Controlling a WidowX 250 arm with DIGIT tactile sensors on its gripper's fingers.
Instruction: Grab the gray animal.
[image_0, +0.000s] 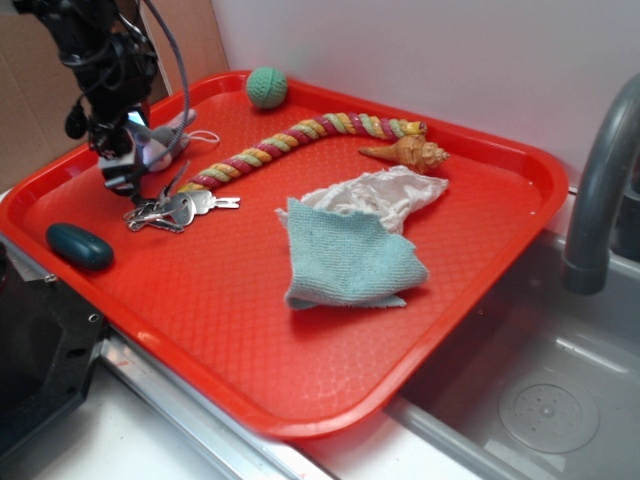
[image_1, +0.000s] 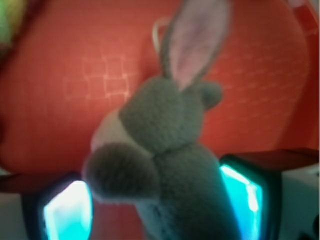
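Note:
The gray animal (image_0: 168, 138) is a small plush bunny lying at the back left of the red tray (image_0: 250, 340), its white string loop trailing to the right. My gripper (image_0: 122, 172) has come down over its left end. In the wrist view the bunny (image_1: 165, 125) fills the middle, one pink-lined ear pointing up, and its body runs down between my two fingers. The gripper (image_1: 155, 200) is open: the right pad (image_1: 245, 195) lies against the plush, and a strip of red tray shows between the body and the left pad (image_1: 67, 212).
A bunch of keys (image_0: 182, 208) lies just in front of the gripper, with a dark teal oval object (image_0: 80, 246) further front-left. A green knitted ball (image_0: 267, 87), a braided rope (image_0: 300, 140), a shell (image_0: 408, 152) and cloths (image_0: 350, 255) share the tray. A faucet (image_0: 600, 180) stands at the right.

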